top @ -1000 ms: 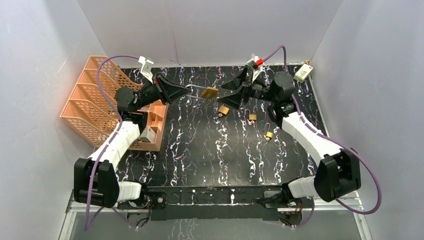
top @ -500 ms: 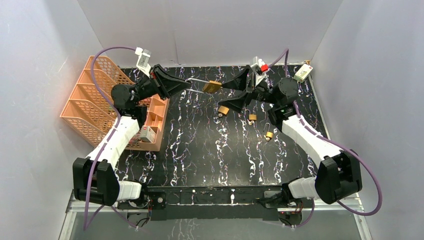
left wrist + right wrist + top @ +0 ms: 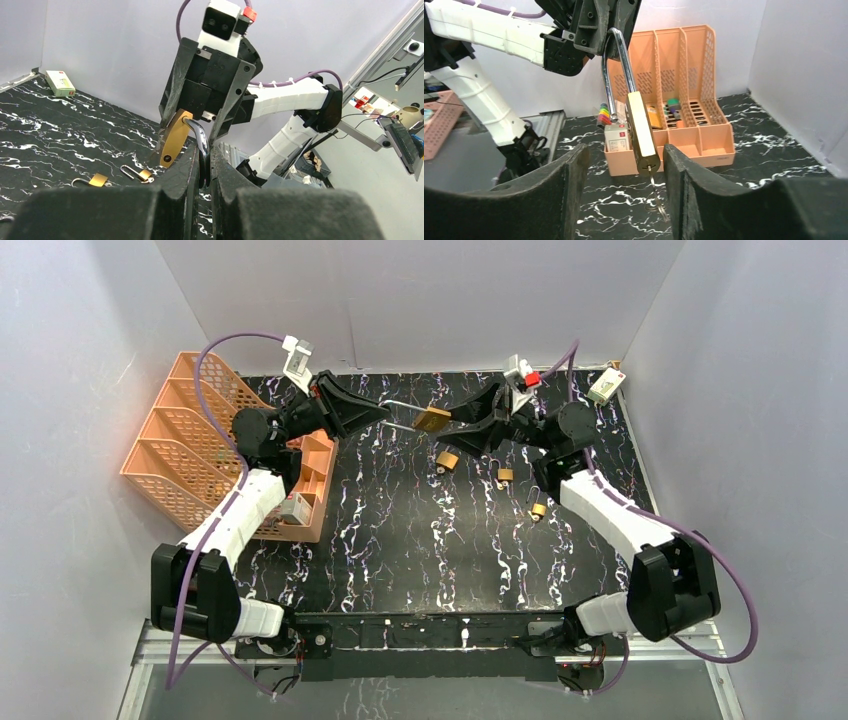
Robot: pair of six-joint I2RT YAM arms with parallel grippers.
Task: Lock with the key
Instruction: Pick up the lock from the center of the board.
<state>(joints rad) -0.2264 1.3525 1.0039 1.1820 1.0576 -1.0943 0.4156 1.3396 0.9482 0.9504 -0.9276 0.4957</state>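
A large brass padlock (image 3: 432, 420) hangs in the air over the back of the table. My left gripper (image 3: 385, 413) is shut on its steel shackle (image 3: 200, 145), and the brass body (image 3: 172, 140) shows beyond my fingers. My right gripper (image 3: 468, 426) is open, and its fingers (image 3: 569, 175) stand on either side of the padlock's body (image 3: 641, 130) without touching it. A key (image 3: 656, 197) sticks out of the keyhole at the bottom of the body and points down between the jaws.
An orange desk organizer (image 3: 220, 430) stands at the left. Three small brass padlocks (image 3: 447, 460) (image 3: 505, 475) (image 3: 538, 510) lie on the black marbled table (image 3: 400, 530). A small white box (image 3: 606, 386) sits at the back right corner.
My left gripper has carried the padlock slightly right and up. My right gripper has turned a little, and its open fingers flank the padlock's body.
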